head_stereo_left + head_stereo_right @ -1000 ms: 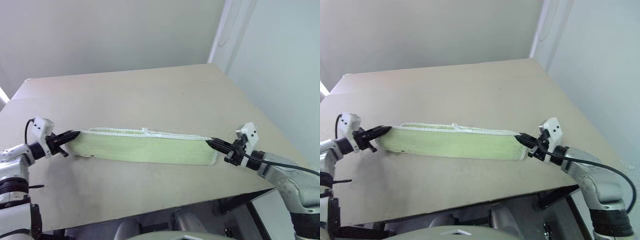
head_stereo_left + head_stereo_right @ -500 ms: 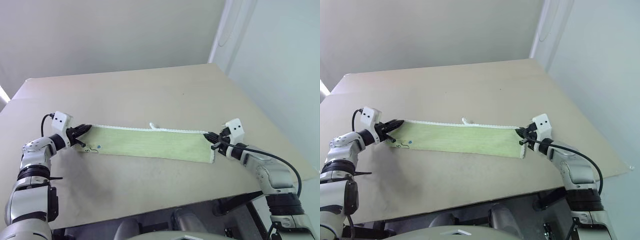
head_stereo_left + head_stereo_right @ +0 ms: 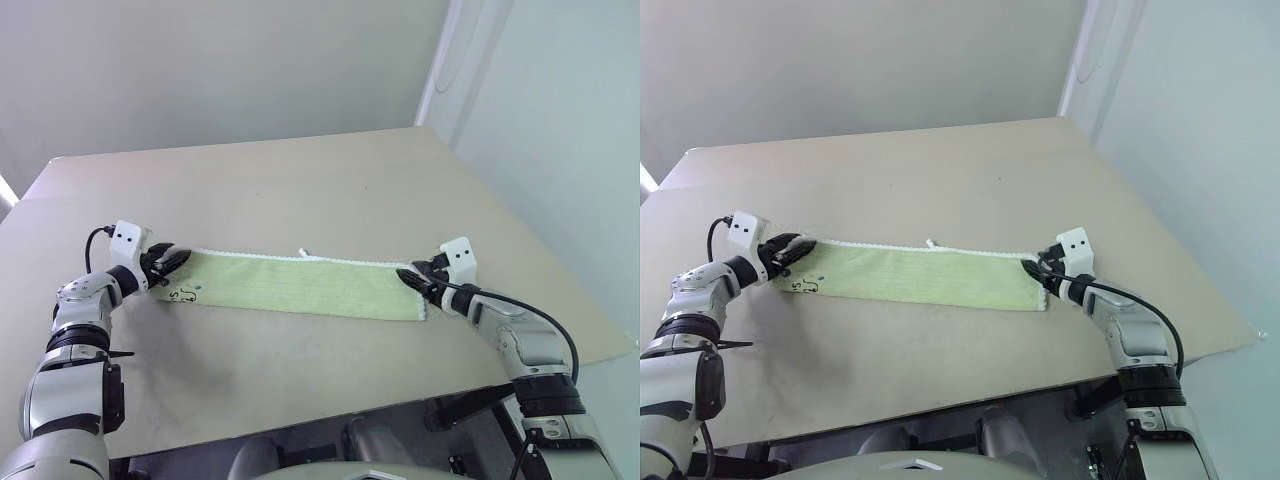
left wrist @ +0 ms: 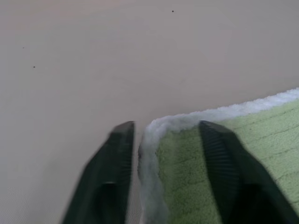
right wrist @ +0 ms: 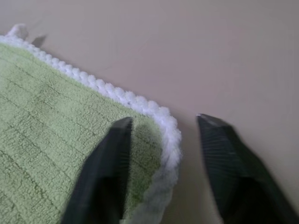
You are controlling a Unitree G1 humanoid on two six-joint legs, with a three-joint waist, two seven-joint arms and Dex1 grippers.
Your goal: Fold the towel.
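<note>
Left pincer (image 4: 163, 135): fingers apart, straddling the towel (image 3: 300, 286) corner, no grip. Towel lies flat on desk (image 3: 300, 190) as a long folded strip between both pincers. Right pincer (image 5: 163, 126): fingers apart w/ opposite corner between them, no grip.

Beige table (image 3: 330, 180) with one folded cloth on it.
Lying flat across the near half: the towel (image 3: 300, 287), a long lime-green strip running from 9 o'clock to 3 o'clock, white stitched edging along the far side, small white tag loop (image 3: 303, 253) at 12 o'clock of the strip, dark printed mark (image 3: 186, 293) near the 9 o'clock end.
</note>
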